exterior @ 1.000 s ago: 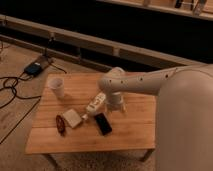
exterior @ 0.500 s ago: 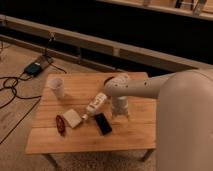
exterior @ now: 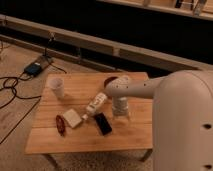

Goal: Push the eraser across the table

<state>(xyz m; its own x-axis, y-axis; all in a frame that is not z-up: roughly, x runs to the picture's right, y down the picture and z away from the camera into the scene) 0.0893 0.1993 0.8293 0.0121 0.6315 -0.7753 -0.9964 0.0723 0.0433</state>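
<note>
The eraser (exterior: 103,123) is a flat black oblong lying on the light wooden table (exterior: 75,142), near the middle front. My gripper (exterior: 122,118) hangs from the white arm (exterior: 135,89) and points down at the tabletop. It is just right of the eraser, a short gap away. The arm reaches in from the right and hides part of the table behind it.
A white bottle (exterior: 96,105) lies on its side just behind the eraser. A white square block (exterior: 72,118) and a dark red oval thing (exterior: 60,124) lie to its left. A white cup (exterior: 56,87) stands at the back left. Cables and a box (exterior: 35,67) lie on the floor.
The gripper has moved slightly right and toward the table's front, lower beside the eraser. The eraser and the other objects have not moved.
</note>
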